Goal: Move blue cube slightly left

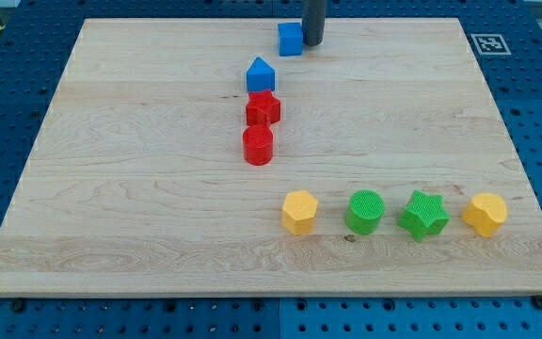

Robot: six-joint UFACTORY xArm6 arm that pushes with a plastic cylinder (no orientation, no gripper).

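Two blue, two red, two yellow, two green blocks — my tip (312, 43) beside blue cube (291, 40).

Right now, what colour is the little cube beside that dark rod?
Blue. The blue cube sits just left of my tip, clearest in the camera view.

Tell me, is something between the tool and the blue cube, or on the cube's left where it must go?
Nothing visible. My tip stands right beside the blue cube, on its right in the view, with no block between. The board left of the cube is bare; the blue house-shaped block sits lower, off the path.
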